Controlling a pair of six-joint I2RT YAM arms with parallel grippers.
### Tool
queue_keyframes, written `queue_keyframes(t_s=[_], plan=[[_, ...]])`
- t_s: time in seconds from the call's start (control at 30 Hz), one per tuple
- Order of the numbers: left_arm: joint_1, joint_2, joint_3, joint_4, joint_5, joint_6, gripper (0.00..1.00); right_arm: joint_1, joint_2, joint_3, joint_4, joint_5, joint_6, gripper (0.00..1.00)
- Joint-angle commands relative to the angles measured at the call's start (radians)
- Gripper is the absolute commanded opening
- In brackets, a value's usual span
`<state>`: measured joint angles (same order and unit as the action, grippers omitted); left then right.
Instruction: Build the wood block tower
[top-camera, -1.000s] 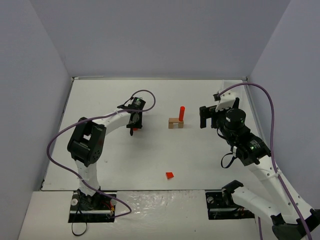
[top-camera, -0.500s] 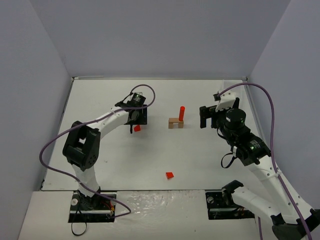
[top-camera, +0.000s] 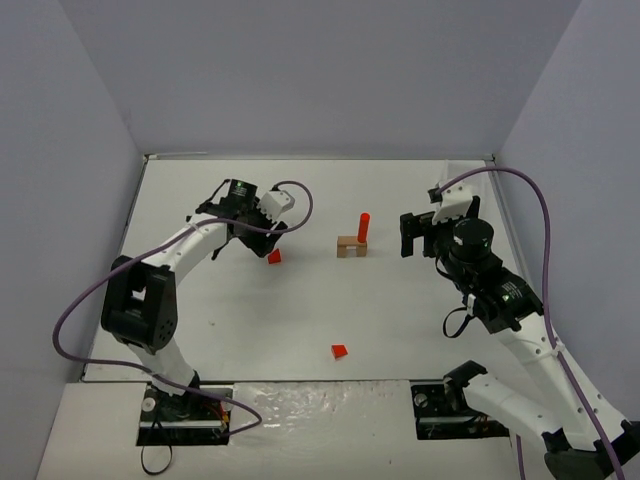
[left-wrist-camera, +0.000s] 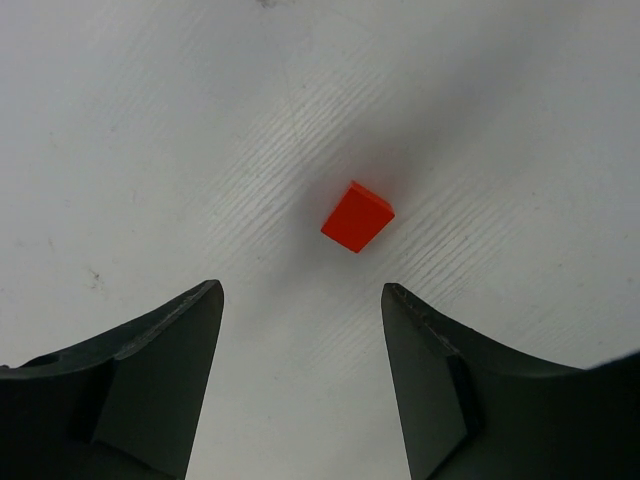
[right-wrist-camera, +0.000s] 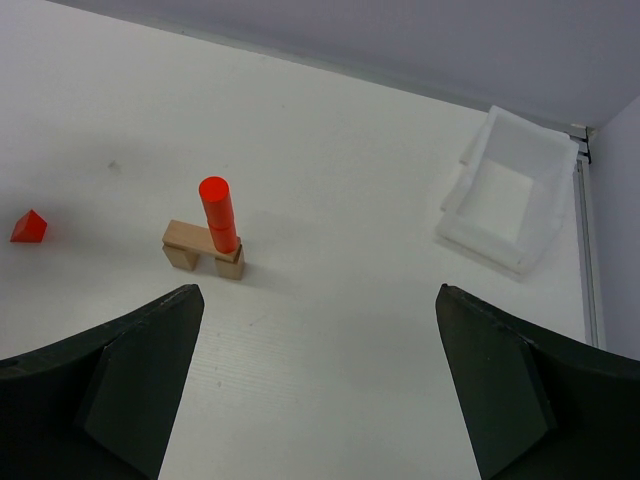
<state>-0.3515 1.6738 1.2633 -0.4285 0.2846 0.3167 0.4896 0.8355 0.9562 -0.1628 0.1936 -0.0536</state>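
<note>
The left gripper (top-camera: 255, 230) hangs over the left middle of the worktop (top-camera: 300, 310) with its jaws spread wide and nothing between them. A small red wedge (left-wrist-camera: 357, 216) lies flat on the worktop just ahead of the open fingers, apart from both, and casts a soft shadow on its far side. From above, this wedge (top-camera: 274, 257) sits just near and right of the gripper.

Right of it, mid-worktop, a tan block (top-camera: 349, 247) rests on the surface with a red cylinder (top-camera: 363, 226) standing upright on its right end. A second red wedge (top-camera: 340, 350) lies alone toward the near edge, well apart from the others.

The right gripper (top-camera: 415, 233) hovers to the right of the tan block, facing it, its jaws also wide and empty. A white tray (right-wrist-camera: 500, 205) sits in the far right corner.
</note>
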Motion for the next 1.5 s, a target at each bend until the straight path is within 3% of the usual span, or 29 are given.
queue_keyframes(t_s=[0.0, 0.27, 0.67, 1.1, 1.47], plan=[[0.025, 0.006, 0.006, -0.014, 0.132, 0.196, 0.61, -0.009, -0.017, 0.021, 0.046, 0.001, -0.006, 1.0], [0.025, 0.055, -0.021, -0.004, 0.191, 0.242, 0.61, -0.008, -0.022, 0.018, 0.042, 0.003, -0.015, 1.0], [0.007, 0.129, 0.022, 0.016, 0.169, 0.245, 0.6, -0.008, -0.026, 0.018, 0.039, 0.004, -0.017, 1.0], [-0.001, 0.155, 0.034, 0.057, 0.145, 0.246, 0.5, -0.008, -0.016, 0.023, 0.035, 0.001, -0.018, 1.0], [-0.004, 0.176, 0.057, 0.071, 0.169, 0.243, 0.48, -0.008, -0.015, 0.021, 0.037, 0.001, -0.017, 1.0]])
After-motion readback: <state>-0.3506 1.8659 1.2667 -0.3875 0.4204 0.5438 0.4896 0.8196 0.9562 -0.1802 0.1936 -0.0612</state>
